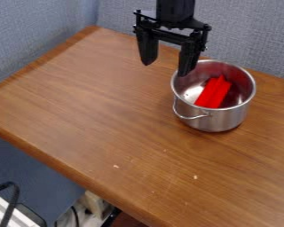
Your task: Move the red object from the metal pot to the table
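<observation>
the gripper (pixel 169 55) is hanging with fingers spread wide beside the metal pot (pixel 213 108), readying for the red object (pixel 216 92) inside.

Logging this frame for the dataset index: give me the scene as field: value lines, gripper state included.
gripper: open, empty, pointing down, up-left of the pot in the picture
red object: inside the metal pot, not gripped
metal pot: upright, near the right side of the table
table: brown wood
task status: red object not yet lifted
</observation>
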Motion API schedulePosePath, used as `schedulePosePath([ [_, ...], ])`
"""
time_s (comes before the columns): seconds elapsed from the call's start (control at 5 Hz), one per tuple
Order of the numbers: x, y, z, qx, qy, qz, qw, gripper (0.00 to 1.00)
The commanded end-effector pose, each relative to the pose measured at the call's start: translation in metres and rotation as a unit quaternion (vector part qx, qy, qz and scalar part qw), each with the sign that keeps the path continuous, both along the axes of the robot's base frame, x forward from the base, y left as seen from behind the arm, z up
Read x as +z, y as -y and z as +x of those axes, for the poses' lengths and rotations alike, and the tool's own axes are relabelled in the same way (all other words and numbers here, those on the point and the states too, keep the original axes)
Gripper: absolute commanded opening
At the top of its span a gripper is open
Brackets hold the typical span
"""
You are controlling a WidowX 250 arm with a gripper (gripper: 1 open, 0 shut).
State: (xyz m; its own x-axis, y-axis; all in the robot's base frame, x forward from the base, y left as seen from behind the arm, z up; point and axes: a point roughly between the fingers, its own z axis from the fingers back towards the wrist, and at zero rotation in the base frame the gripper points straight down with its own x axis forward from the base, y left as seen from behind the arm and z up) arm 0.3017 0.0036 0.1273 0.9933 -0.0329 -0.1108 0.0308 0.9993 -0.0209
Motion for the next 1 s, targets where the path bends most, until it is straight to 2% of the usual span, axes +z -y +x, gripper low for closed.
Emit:
schedulePosePath([
  [0.0,0.005,0.000,0.005,0.001,0.012,0.001,0.9999,1.00],
  [0.4,0.001,0.009,0.019,-0.025,0.028,0.019,0.9991,1.00],
  [0.6,0.001,0.022,0.026,-0.053,0.044,0.025,0.9973,1.00],
  [0.8,-0.003,0.037,0.031,-0.071,0.053,0.022,0.9958,1.00],
])
